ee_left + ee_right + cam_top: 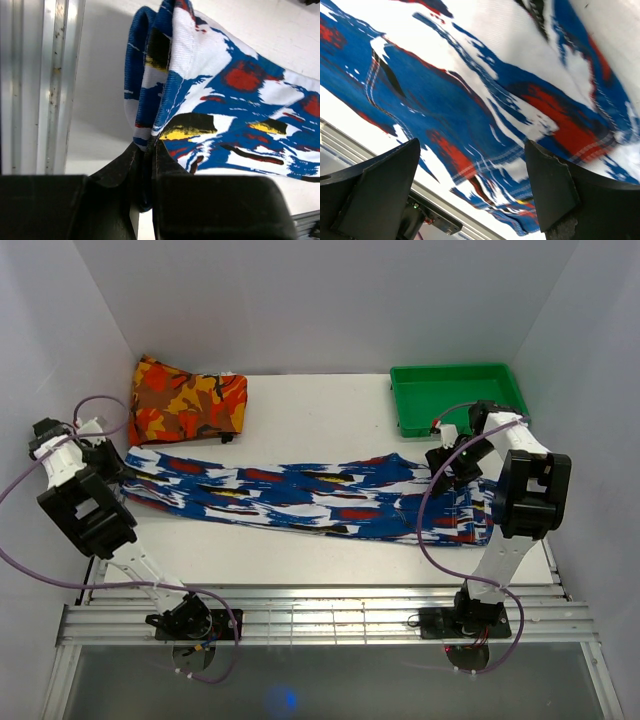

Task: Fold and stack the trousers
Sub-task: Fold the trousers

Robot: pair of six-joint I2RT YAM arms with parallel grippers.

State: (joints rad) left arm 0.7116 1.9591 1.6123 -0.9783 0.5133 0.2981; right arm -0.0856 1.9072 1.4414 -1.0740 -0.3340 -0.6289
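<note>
The trousers [300, 495], in a blue, white and black print with red and yellow patches, lie stretched left to right across the white table. My left gripper [118, 472] is at their left end. In the left wrist view it [146, 147] is shut on a pinched edge of the trousers [225, 100], which rise from between its black fingers. My right gripper [452, 465] hovers over the right end. In the right wrist view its jaws [471, 145] stand wide open above the printed trousers [485, 85], holding nothing.
A folded orange, red and yellow cloth [188, 400] lies at the back left. At the back right stands a green tray [455, 371]. An aluminium rail [320, 615] runs along the near edge, and white walls close in both sides.
</note>
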